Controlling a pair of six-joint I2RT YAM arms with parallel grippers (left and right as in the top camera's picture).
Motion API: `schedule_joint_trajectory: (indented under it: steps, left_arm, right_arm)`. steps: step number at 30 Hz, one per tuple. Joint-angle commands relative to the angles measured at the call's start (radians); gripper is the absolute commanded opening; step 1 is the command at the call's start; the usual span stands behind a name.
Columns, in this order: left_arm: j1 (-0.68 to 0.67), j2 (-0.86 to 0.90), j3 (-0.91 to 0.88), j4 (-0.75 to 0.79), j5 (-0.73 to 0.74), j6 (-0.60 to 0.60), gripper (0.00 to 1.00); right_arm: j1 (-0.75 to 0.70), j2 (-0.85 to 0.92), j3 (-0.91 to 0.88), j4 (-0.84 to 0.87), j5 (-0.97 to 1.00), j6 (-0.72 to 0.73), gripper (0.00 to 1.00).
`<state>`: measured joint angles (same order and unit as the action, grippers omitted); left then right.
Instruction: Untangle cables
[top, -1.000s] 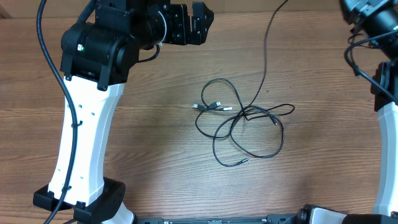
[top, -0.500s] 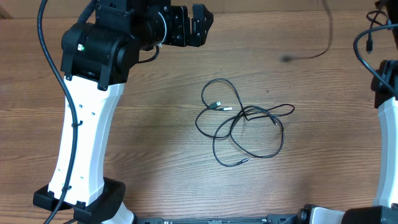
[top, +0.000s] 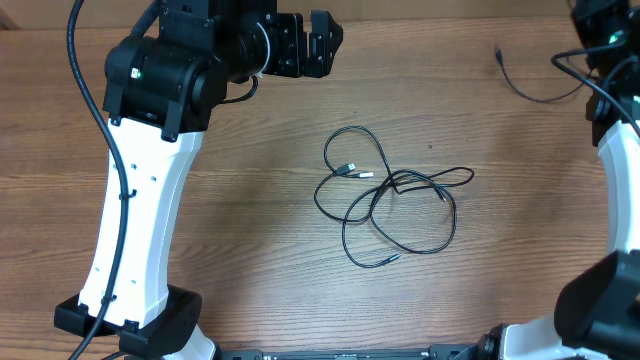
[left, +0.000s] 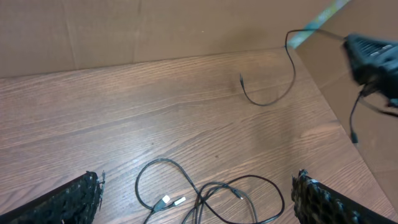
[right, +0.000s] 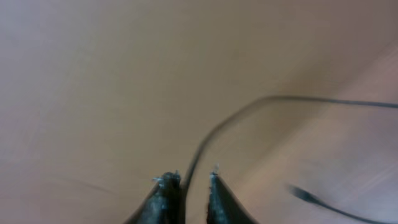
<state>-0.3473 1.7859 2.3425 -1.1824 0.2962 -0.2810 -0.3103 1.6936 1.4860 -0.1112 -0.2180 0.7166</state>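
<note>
A tangle of thin black cables (top: 385, 200) with small plugs lies in the middle of the wooden table, and also shows at the bottom of the left wrist view (left: 205, 193). One single cable (top: 530, 88) is apart from the tangle at the far right, with its free plug end over the table (left: 267, 99). My right gripper (right: 189, 180) is opening to let go of this cable near the far right edge (left: 349, 42). My left gripper (top: 315, 40) is wide open and empty, above the table behind the tangle.
The left arm's white link and black base (top: 130, 230) stand at the left of the table. The right arm (top: 620, 170) runs along the right edge. A cardboard wall (left: 124, 31) stands behind the table.
The right gripper has pulled one cable out of the tangle and carried it to the far right. The remaining tangle stayed put. The left arm has hardly moved.
</note>
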Motion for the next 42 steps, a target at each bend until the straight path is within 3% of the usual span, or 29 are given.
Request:
schedule_joint_trajectory:
  steps: [1, 2, 3, 5, 8, 9, 20, 33, 37, 42]
  left_arm:
    - [-0.011, -0.007, -0.005, 0.002, 0.008, 0.023, 1.00]
    - [-0.011, -0.007, -0.005, 0.002, 0.008, 0.023, 1.00]
    - [-0.011, -0.007, -0.005, 0.002, 0.008, 0.023, 1.00]
    - [-0.011, -0.007, -0.005, 0.002, 0.008, 0.023, 1.00]
    - [-0.011, -0.007, -0.005, 0.003, 0.008, 0.023, 1.00]
    - [-0.011, -0.007, -0.005, 0.003, 0.008, 0.023, 1.00]
    - [-0.013, -0.007, -0.005, 0.004, 0.008, 0.023, 1.00]
    - [-0.013, -0.007, -0.005, -0.019, 0.008, 0.023, 1.00]
    - [-0.013, -0.007, -0.005, -0.023, 0.008, 0.023, 1.00]
    - [-0.013, -0.007, -0.005, -0.023, 0.008, 0.023, 1.00]
  right_arm:
    - [-0.053, 0.038, 0.013, -0.060, 0.046, -0.119, 0.31]
    - [-0.069, 0.048, 0.013, -0.082, 0.046, -0.120, 0.47]
    - [-0.084, 0.053, 0.013, -0.105, 0.044, -0.120, 0.55]
    - [-0.111, 0.059, 0.013, -0.146, 0.041, -0.120, 0.59]
    - [-0.151, 0.059, 0.013, -0.200, 0.023, -0.134, 0.85]
    - [-0.163, 0.059, 0.013, -0.211, -0.005, -0.163, 0.99]
    - [-0.114, 0.064, 0.013, -0.334, -0.291, -0.381, 1.00]
    - [-0.059, 0.064, 0.013, -0.321, -0.610, -0.381, 1.00]
    - [-0.059, 0.065, 0.013, -0.335, -0.569, -0.380, 1.00]
    - [-0.038, 0.074, 0.013, -0.516, -0.294, -0.300, 1.00]
